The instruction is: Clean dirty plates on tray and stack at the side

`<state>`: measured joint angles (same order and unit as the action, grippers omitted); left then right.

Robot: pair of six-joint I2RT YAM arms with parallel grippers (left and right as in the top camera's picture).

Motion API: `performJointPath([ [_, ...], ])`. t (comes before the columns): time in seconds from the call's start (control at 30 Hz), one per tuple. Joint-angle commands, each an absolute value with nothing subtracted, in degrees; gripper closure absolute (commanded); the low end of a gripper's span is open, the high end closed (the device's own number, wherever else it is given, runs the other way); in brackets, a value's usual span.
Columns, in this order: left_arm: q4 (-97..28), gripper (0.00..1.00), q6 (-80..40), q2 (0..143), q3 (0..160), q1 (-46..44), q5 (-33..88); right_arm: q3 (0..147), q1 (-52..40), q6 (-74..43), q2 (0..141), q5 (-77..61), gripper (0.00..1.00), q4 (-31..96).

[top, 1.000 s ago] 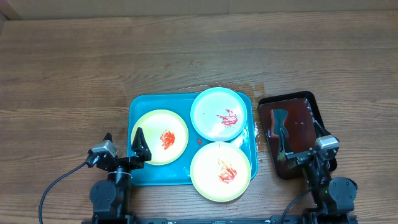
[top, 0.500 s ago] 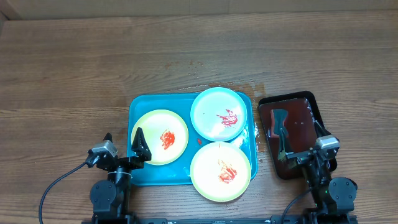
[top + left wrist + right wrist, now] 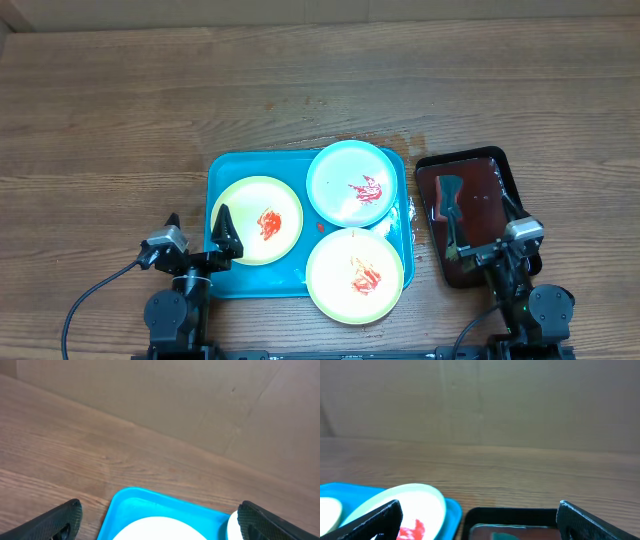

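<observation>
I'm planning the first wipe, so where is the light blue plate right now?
In the overhead view, the light blue plate sits in the turquoise tray's far right corner, left of the dark tray.

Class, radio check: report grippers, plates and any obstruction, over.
Left gripper open, empty. Right gripper open, empty. Plates on tray, all three smeared red. Nothing covering them.

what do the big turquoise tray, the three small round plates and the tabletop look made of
The large turquoise rectangular tray looks like moulded plastic: even colour, rounded corners, soft sheen. The small round plates, one light blue, two pale yellow-green, seem plastic too: flat colour, smooth semi-gloss. The tabletop shows brown wood grain; solid wood or laminate, I cannot tell.
</observation>
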<state>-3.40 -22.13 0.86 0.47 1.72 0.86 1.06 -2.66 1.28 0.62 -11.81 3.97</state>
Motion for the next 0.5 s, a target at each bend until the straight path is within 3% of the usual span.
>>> performJointPath([
  [0.0,-2.76,0.0,-21.19,0.25,0.3,1.96,1.63,0.51,-2.9,-1.02,0.19,-16.03,0.0,3.29],
  [0.27,-7.88,0.0,-16.99,1.65,3.92,1.96,7.55,3.09,-2.9,-10.72,0.4,-18.17,0.0,3.33],
  [0.47,-13.19,0.0,-9.96,12.53,14.41,1.85,7.51,6.98,-2.9,-10.74,2.9,-20.16,0.0,3.31],
])
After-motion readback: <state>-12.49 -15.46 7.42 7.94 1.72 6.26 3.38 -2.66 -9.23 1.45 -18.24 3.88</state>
